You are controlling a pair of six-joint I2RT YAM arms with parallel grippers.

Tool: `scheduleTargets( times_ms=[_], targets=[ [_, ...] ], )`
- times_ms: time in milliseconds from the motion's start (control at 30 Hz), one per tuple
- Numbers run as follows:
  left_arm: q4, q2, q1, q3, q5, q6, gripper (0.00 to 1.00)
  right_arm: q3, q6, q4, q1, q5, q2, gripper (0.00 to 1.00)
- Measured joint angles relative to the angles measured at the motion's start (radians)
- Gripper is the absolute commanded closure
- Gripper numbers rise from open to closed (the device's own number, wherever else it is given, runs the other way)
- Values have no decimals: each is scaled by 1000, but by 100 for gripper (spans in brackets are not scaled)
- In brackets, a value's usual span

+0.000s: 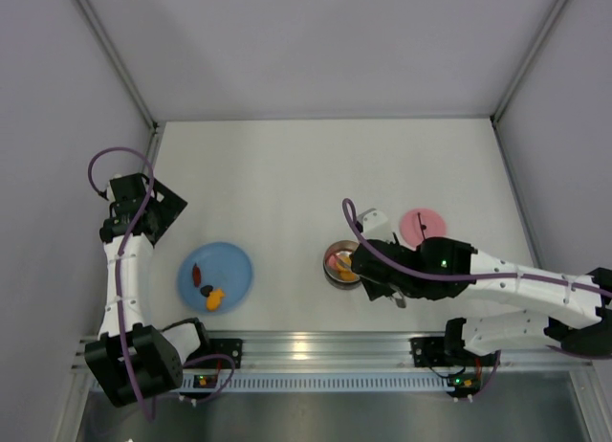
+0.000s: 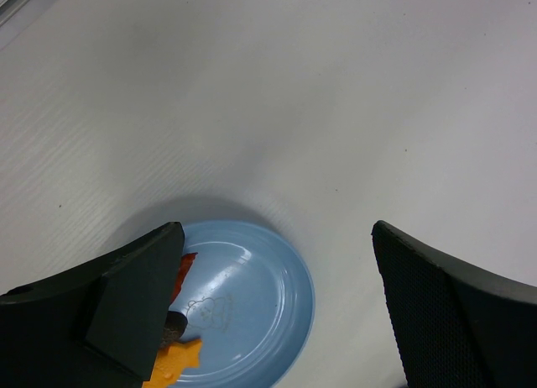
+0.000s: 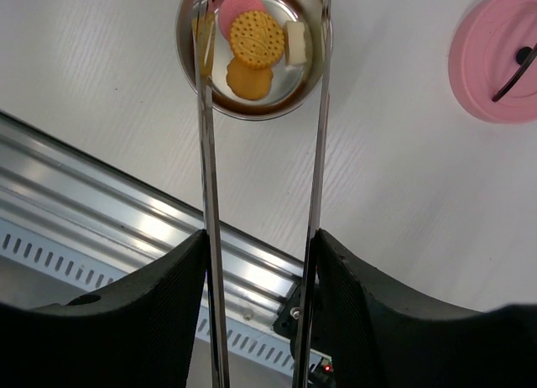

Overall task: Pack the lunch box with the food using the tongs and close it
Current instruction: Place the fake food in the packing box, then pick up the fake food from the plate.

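The steel lunch box holds food: a pink piece, a yellow biscuit, an orange round and a pale block. My right gripper holds the tongs, whose two arms stand spread with their tips over the lunch box. The pink lid lies flat to its right. More food sits on the blue plate: an orange piece, a red bit and a dark bit. My left gripper hangs open above and beyond the plate, holding nothing.
The aluminium rail runs along the table's near edge, right in front of the lunch box. Grey walls close in the table on the left, back and right. In the top view the lid lies just beyond my right gripper.
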Motion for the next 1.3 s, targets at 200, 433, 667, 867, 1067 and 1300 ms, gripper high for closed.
scheduleTargets(
  times_ms=[200,433,667,867,1067,1300],
  targets=[
    [0,0,0,0,0,0,1,41,-21,1,0,0,26,49],
    [0,0,0,0,0,0,1,214,-115,70,-4,-22,171,50],
    [0,0,0,0,0,0,1,366,-221,221,-6,-153,390,53],
    [0,1,0,0,-1,0,1,501,-294,300,-2,-259,594,53],
    [0,1,0,0,-1,0,1,570,-344,345,4,-341,702,53],
    [0,8,0,0,-1,0,1,631,-372,386,18,-401,801,53]
  ],
)
